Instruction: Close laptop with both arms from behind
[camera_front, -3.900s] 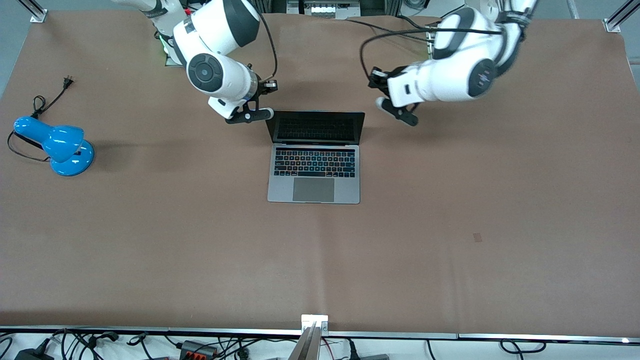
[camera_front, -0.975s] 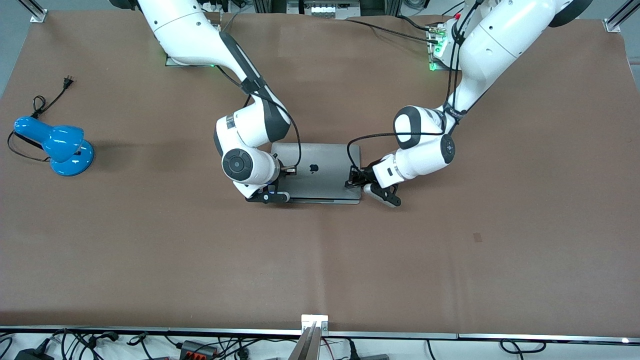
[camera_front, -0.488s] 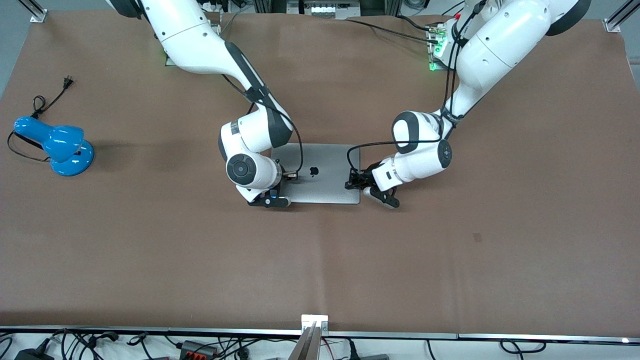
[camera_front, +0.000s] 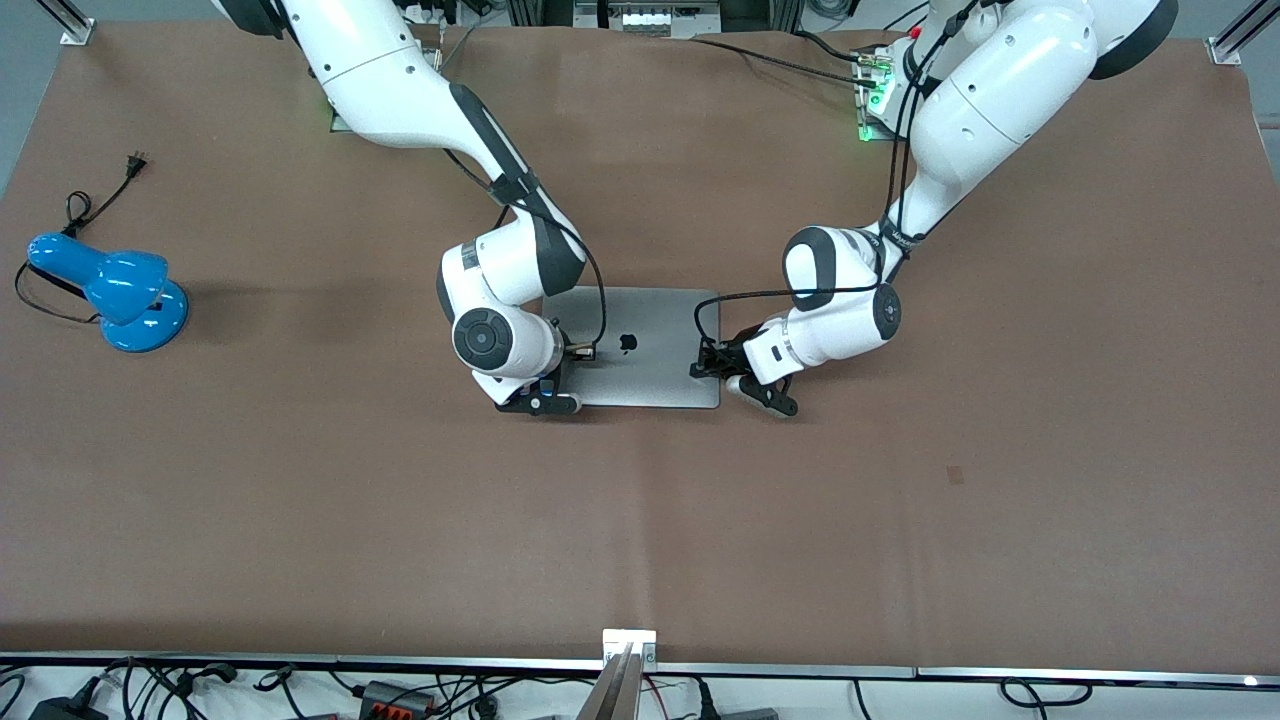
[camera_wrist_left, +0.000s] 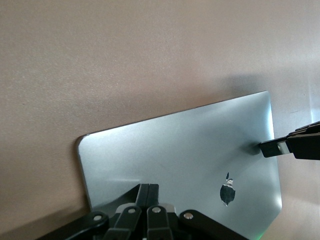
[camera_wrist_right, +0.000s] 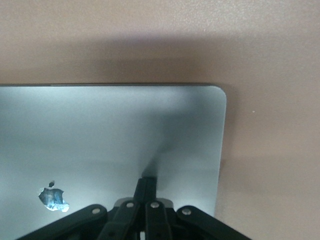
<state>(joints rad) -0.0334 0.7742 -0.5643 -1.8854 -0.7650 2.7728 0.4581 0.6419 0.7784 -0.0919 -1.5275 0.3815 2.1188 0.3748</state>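
Note:
The silver-grey laptop (camera_front: 640, 350) lies closed and flat on the brown table, its black apple logo (camera_front: 627, 342) facing up. My right gripper (camera_front: 577, 351) is shut, with its fingertips resting on the lid at the edge toward the right arm's end. My left gripper (camera_front: 698, 368) is shut, with its fingertips on the lid's edge toward the left arm's end. The left wrist view shows the lid (camera_wrist_left: 190, 150), my shut left gripper (camera_wrist_left: 148, 187) on it, and the right gripper's tip (camera_wrist_left: 280, 147) at the lid's other edge. The right wrist view shows my shut right gripper (camera_wrist_right: 146, 181) on the lid (camera_wrist_right: 110, 130).
A blue desk lamp (camera_front: 112, 288) with a loose black cord and plug (camera_front: 132, 163) lies toward the right arm's end of the table. Cables and adapters (camera_front: 390, 695) run along the table's edge nearest the front camera.
The laptop stood open 3.9 s ago with both grippers above its screen edge. Both grippers came down with the lid, which was slightly ajar 1.0 s ago and now lies flat.

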